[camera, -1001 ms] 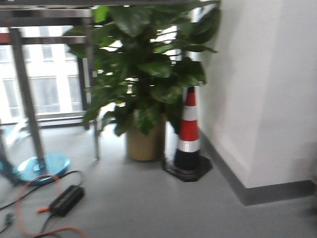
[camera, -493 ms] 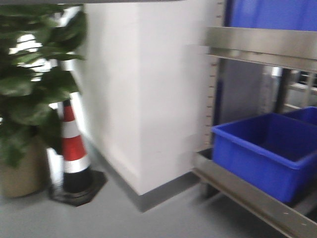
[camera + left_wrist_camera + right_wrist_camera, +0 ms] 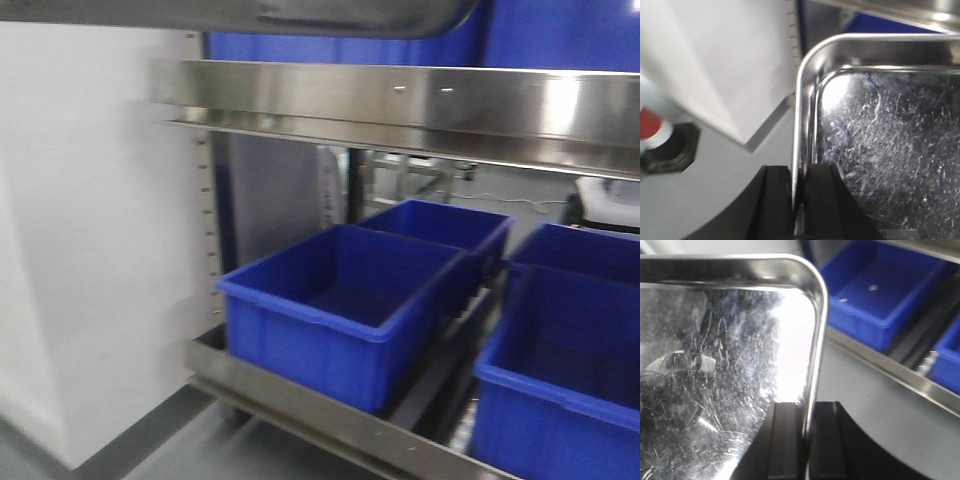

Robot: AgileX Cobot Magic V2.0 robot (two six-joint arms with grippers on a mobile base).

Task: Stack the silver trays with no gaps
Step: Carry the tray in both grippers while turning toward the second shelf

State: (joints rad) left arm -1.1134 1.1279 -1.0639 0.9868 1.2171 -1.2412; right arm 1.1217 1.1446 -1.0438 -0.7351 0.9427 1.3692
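Note:
I hold one silver tray between both grippers. In the left wrist view the tray [image 3: 890, 125] is shiny and scratched, and my left gripper [image 3: 799, 170] is shut on its left rim. In the right wrist view the same tray [image 3: 715, 340] fills the left side, and my right gripper [image 3: 806, 407] is shut on its right rim. In the front view only the tray's dark far edge [image 3: 330, 12] shows along the top. No other silver tray is in view.
A steel rack stands ahead with a brushed rail [image 3: 400, 100] across it and a lower shelf edge [image 3: 300, 400]. Deep blue bins [image 3: 340, 310] [image 3: 440, 235] [image 3: 560, 370] sit on that shelf. A white wall [image 3: 90, 250] is at left. A traffic cone's base [image 3: 670, 150] stands on the grey floor.
The front view has swung right, from the plant and cone, past the white wall corner, to the rack with blue bins.

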